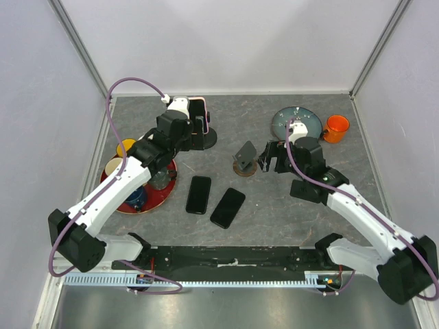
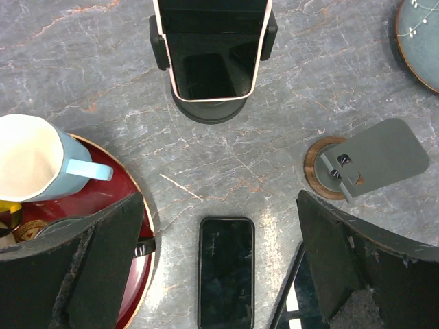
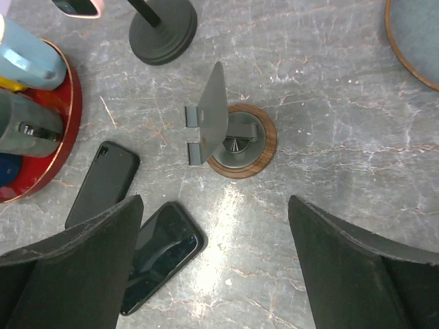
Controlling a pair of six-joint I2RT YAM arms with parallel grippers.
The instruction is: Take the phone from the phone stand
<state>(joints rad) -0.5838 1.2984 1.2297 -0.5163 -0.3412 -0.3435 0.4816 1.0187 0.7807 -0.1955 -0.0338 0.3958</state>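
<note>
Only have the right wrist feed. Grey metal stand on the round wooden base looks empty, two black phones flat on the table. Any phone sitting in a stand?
Observer: Yes. A pink-cased phone sits clamped in the black round-based stand, on the far side, left of centre.
Operator: Which arm is nearer?
Observer: The left gripper faces it, jaws open, not touching it.
Operator: Anything beyond the plate on my right?
Observer: An orange mug, just right of the grey-blue plate.
</note>
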